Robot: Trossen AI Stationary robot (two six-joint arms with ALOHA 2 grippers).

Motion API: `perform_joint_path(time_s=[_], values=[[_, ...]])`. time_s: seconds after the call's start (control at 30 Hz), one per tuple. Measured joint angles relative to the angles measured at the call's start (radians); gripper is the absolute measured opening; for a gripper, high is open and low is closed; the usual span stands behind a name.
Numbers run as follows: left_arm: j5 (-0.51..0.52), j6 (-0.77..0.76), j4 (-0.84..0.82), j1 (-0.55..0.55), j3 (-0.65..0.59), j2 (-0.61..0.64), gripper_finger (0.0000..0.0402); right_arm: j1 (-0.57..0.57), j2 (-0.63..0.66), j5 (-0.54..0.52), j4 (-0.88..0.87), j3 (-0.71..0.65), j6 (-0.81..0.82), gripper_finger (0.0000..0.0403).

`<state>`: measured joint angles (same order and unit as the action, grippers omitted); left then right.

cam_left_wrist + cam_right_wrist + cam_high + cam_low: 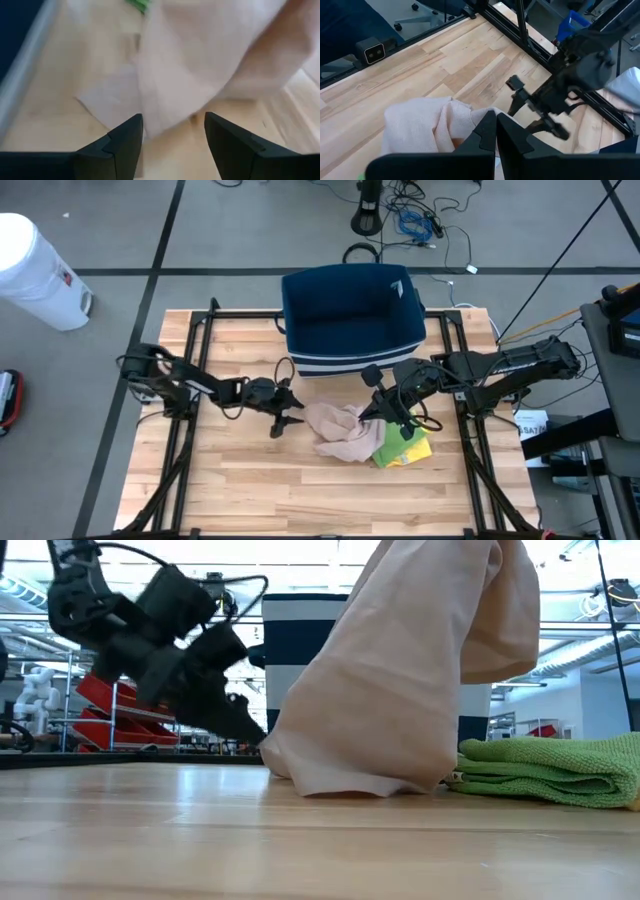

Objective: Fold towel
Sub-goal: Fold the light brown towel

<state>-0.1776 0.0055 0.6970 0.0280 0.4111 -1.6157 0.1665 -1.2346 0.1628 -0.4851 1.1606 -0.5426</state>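
Two dark robot arms work over one wooden table point(250, 480): the left gripper point(281, 420) and the right gripper point(378, 408), one to each arm. Two towels lie on the boards, one beige towel point(338, 430) in a bunched heap and one green towel point(405, 448) folded flat beside it. One navy bin point(352, 320) with white stripes stands at the table's far edge. On the floor around the table are one white cylinder point(35, 272), one black round stand base point(367, 222) and one tangle of cables point(420, 222).
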Motion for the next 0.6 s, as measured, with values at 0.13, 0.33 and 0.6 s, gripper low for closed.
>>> perform_joint_path(time_s=[0.13, 0.33, 0.6], values=[[0.006, 0.004, 0.03, 0.003, 0.051, -0.124, 0.0196, 0.0, 0.0, 0.0, 0.002, 0.0, 0.0, 0.0], [-0.018, 0.031, 0.031, 0.003, 0.129, -0.212, 0.0157, 0.0, 0.0, 0.0, 0.0, 0.0, 0.016, 0.0], [-0.021, 0.057, 0.03, 0.003, 0.139, -0.204, 0.0139, 0.0, 0.0, 0.0, -0.02, 0.0, 0.026, 0.0]])
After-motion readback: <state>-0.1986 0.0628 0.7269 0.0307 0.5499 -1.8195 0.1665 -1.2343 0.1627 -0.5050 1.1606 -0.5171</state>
